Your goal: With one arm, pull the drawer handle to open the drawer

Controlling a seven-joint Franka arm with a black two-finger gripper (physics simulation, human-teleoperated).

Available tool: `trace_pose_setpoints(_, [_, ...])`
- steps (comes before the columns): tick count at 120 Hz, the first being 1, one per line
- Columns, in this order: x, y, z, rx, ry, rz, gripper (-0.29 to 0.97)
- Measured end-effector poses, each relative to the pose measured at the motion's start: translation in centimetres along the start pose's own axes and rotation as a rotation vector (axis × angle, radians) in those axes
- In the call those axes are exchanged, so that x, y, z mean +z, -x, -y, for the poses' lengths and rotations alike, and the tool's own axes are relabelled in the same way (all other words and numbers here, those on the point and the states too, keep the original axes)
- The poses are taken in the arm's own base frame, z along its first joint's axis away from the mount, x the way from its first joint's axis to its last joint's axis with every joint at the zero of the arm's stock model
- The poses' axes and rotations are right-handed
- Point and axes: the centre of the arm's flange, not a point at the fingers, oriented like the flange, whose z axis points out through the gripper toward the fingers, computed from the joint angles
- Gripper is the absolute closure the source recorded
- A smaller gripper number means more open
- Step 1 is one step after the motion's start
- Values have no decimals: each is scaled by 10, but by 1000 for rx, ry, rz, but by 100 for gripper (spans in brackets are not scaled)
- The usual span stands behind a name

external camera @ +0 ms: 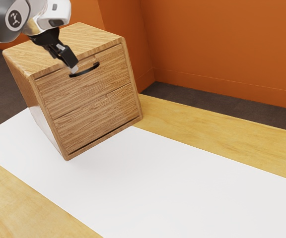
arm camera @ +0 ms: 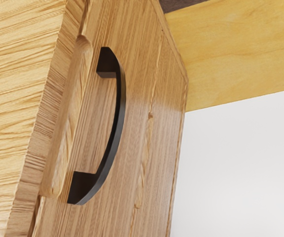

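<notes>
**Drawer not opened yet, pincer at the handle**

A white sheet [external camera: 158,188] is lying across the counter [external camera: 222,134]. A wooden cabinet [external camera: 91,37] is standing on the sheet's far end, toward the exterior view's left. Its lower drawer [external camera: 96,119] and upper drawer [external camera: 83,89] are both sitting flush with the cabinet front, so neither is looking pulled out.

The black curved handle [external camera: 87,70] is sitting on the upper drawer over a shallow recess, and is showing close up in the wrist view [arm camera: 113,133]. The pincer [external camera: 72,65] is hanging at the handle's end toward the exterior view's left, reaching down from the arm [external camera: 14,17] over the cabinet top. I cannot tell whether it is spread, pressed together or touching the handle.

An orange wall [external camera: 222,39] is standing behind.

Judging progress: the approach is looking about done. Securing the handle and the whole pull are looking left to do.
</notes>
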Motion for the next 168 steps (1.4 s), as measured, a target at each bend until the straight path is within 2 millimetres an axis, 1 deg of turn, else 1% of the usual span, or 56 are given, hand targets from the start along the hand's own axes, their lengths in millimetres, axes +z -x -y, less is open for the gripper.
trace_pose_setpoints(16, [10, -1, 2, 14, 4, 3, 0])
trace_pose_setpoints(40, [27, -9, -4, 39, 24, 3, 0])
trace_pose_setpoints(54, [44, -14, -7, 52, 25, 10, 0])
trace_pose_setpoints(63, [47, -16, -7, 58, 22, 5, 0])
trace_pose_setpoints(79, [54, -13, 5, 46, 13, 1, 0])
trace_pose_setpoints(107, [71, -20, -1, 60, 27, 2, 0])
trace_pose_setpoints(132, [67, -23, -8, 74, 44, -9, 0])
trace_pose_setpoints(151, [74, -21, -14, 83, 69, 14, 0])
trace_pose_setpoints(159, [69, -23, -16, 87, 69, 8, 0])
trace_pose_setpoints(168, [63, -21, -13, 85, 65, 2, 0])
